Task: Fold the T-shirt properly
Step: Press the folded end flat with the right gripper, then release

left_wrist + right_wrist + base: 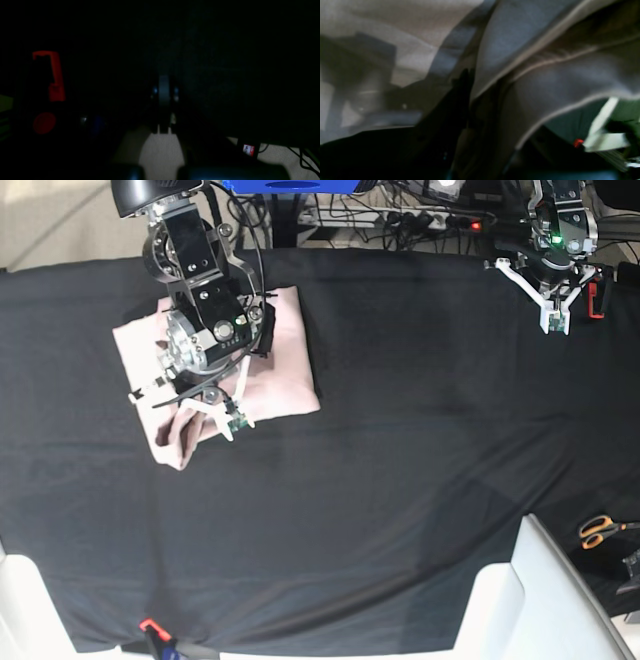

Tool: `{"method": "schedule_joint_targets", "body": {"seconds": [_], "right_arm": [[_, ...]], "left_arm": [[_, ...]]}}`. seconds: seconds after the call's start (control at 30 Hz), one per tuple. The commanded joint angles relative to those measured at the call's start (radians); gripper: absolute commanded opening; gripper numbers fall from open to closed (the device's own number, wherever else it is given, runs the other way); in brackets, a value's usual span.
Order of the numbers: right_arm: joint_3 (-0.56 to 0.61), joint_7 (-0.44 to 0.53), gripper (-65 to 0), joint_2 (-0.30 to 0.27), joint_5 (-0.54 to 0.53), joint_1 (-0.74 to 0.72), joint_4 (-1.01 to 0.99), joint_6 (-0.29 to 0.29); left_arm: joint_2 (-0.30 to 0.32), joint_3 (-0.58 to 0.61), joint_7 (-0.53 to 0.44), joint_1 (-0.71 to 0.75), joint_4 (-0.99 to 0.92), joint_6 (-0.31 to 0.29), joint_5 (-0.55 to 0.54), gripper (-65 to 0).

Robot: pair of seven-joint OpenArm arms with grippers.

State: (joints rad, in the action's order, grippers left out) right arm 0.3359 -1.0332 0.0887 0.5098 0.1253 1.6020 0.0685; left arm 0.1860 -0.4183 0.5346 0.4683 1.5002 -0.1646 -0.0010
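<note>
So my right claw (pixel 205 412) is down on the T-shirt (pixel 285 375), which sits folded up in a pink bundle on the black cloth (pixel 400 460) covering the tabletop, over on the far left of the base view. A raised flap of the fabric is pinched at the shirt's lower left corner, and in the right wrist view the T-shirt (pixel 545 75) drapes right past the lens, so that claw is clamped on it. My left claw (pixel 553 318) hangs over the cloth's far edge, well apart from the shirt. Its wrist view is nearly black, but the claw is closed.
</note>
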Motion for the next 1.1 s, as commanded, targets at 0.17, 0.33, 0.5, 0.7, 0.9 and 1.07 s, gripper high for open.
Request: {"method": "schedule_joint_targets", "body": {"seconds": [0.17, 0.33, 0.5, 0.7, 0.9, 1.07], "right_arm": [[0.004, 0.003, -64.2, 0.006, -0.075, -0.017, 0.016, -0.003], [0.004, 0.003, -63.5, 0.007, -0.079, -0.017, 0.016, -0.002], [0.002, 0.008, -60.3, 0.009, -0.079, -0.016, 0.016, 0.001], [0.002, 0.011, -53.9, 0.007, -0.144, -0.017, 0.018, 0.003], [0.004, 0.003, -53.6, 0.0, -0.247, -0.022, 0.018, 0.003], [0.004, 0.008, -44.4, 0.003, -0.247, -0.022, 0.021, 0.007]], "left_arm": [[0.011, -0.006, -0.014, 0.0, 0.012, 0.001, 0.006, -65.0], [0.011, -0.006, -0.014, 0.0, 0.012, 0.001, 0.009, -65.0], [0.011, -0.006, -0.014, 0.0, 0.012, 0.001, 0.011, -65.0], [0.013, -0.006, -0.014, 0.0, 0.01, 0.001, 0.011, -65.0], [0.013, -0.006, -0.014, 0.0, 0.01, 0.001, 0.011, -65.0], [0.014, -0.006, -0.014, 0.0, 0.01, 0.001, 0.011, -65.0]]}}
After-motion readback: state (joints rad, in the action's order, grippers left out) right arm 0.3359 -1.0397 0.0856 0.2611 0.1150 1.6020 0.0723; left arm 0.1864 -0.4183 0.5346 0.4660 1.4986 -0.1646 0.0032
